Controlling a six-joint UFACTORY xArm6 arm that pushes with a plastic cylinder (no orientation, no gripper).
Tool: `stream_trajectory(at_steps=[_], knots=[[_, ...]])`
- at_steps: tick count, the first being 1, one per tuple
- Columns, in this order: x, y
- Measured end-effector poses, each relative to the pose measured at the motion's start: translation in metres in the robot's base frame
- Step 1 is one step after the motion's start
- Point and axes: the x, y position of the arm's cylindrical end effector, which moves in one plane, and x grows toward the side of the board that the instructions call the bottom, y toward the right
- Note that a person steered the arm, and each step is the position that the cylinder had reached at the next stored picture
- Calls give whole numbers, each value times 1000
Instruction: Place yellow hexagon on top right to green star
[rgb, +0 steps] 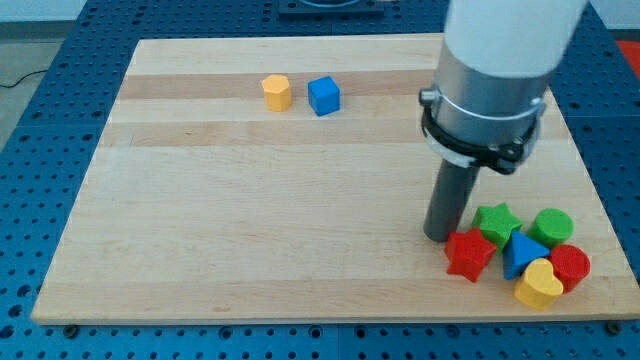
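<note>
The yellow hexagon (277, 92) lies near the view's top, left of centre, next to a blue cube (324, 96) on its right. The green star (497, 222) sits in a cluster at the view's bottom right. My tip (437, 236) is on the board just left of the green star and just above-left of the red star (469, 254). The tip is far from the yellow hexagon, to its lower right.
The cluster also holds a green cylinder (552, 227), a blue triangle (521, 254), a red cylinder (570, 266) and a yellow heart (539, 285). The wooden board (250, 220) ends close below and right of the cluster.
</note>
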Motion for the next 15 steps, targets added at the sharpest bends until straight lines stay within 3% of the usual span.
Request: stream_trajectory(at_steps=[2,4,7,8,10,13,15], knots=[[-1,-18],[-34,-135],[-196,-301],[-237,-301],[-249,-209],[-184,-161],[-173,-96]])
